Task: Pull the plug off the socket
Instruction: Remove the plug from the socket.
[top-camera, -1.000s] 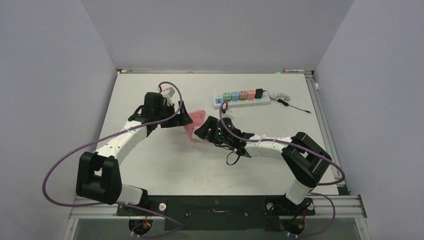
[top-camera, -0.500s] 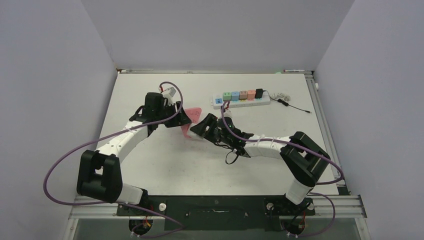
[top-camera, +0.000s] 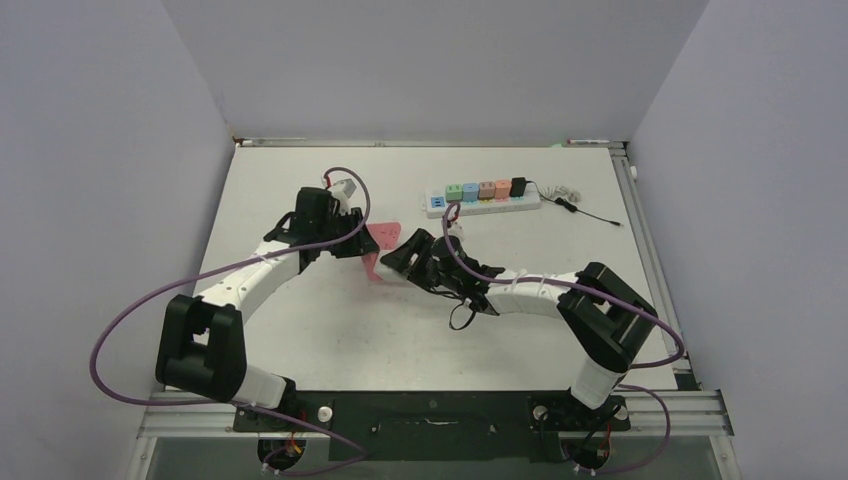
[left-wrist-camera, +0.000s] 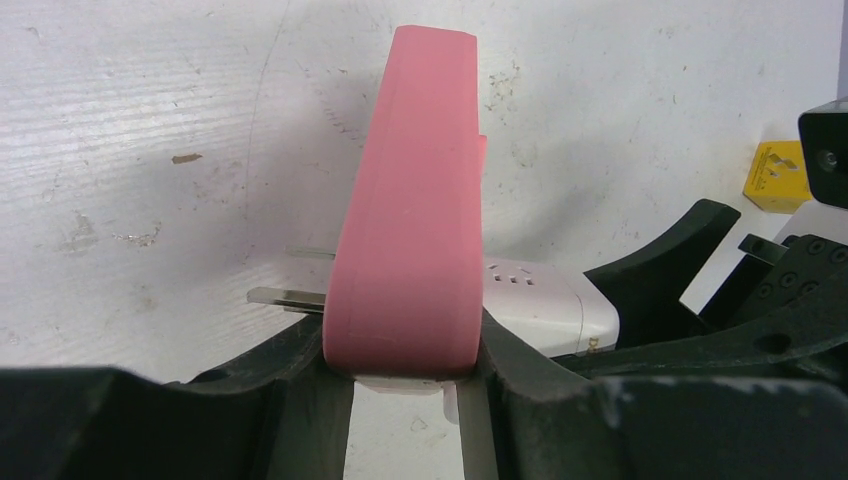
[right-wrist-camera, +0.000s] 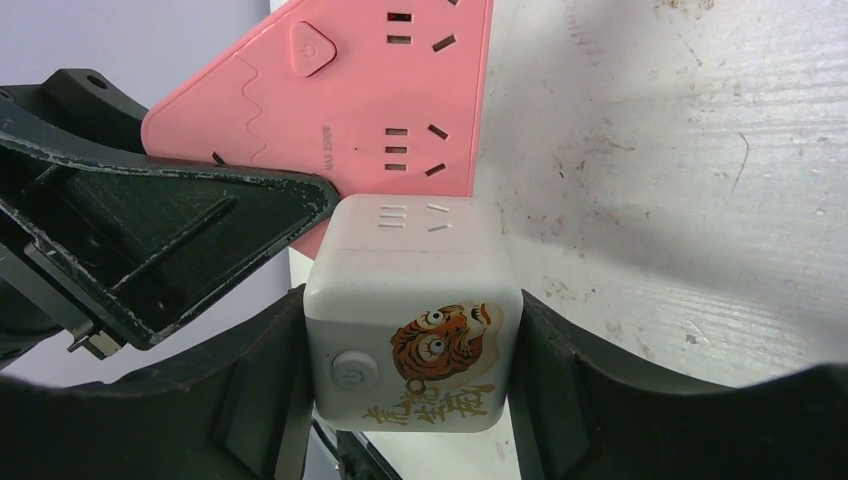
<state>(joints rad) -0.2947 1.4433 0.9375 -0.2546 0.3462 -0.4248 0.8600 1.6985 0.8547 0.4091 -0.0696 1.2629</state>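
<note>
White table (top-camera: 300, 330) holds a power strip (top-camera: 485, 198) beyond pink socket (top-camera: 378, 255) and plug (right-wrist-camera: 410, 310).

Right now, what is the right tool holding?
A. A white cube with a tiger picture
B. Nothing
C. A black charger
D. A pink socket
A: in the right wrist view the right tool is clamped on both sides of the cube, which bears the tiger picture.

Pink socket (right-wrist-camera: 400, 90), white tiger-printed plug (right-wrist-camera: 412, 310)
</note>
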